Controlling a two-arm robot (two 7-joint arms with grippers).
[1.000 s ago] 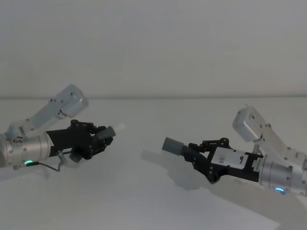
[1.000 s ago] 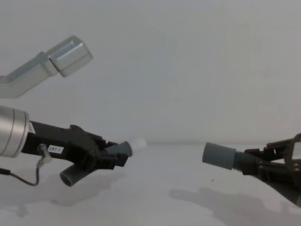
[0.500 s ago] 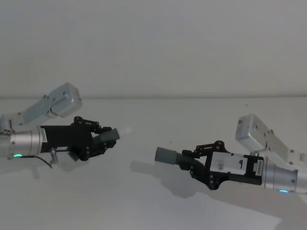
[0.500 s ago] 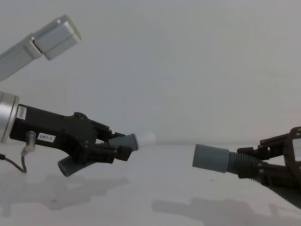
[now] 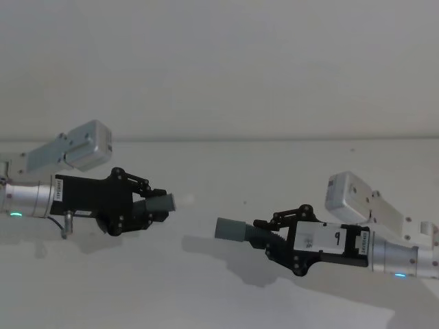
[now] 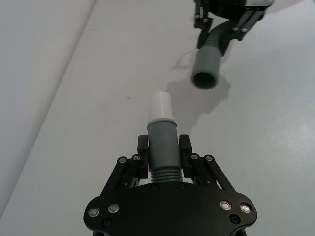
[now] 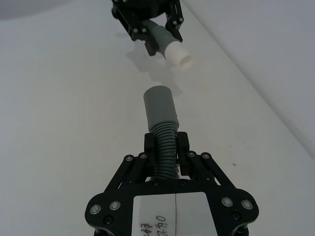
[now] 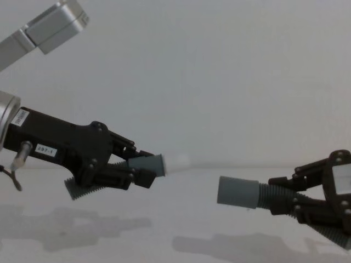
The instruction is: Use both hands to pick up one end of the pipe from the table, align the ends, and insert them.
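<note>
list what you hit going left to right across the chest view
left gripper → grey collar → white spigot tip → open gap → grey socket cuff → corrugated hose → right gripper

We hold our left pincer (image 5: 159, 204) raised on the left, its silver wrist level, fingers (image 6: 185, 153) clamped and pointing inward. Our right pincer (image 5: 269, 236) sits lower on the right, fingers (image 7: 181, 147) likewise clamped, pointing back toward the left one, well apart.
</note>
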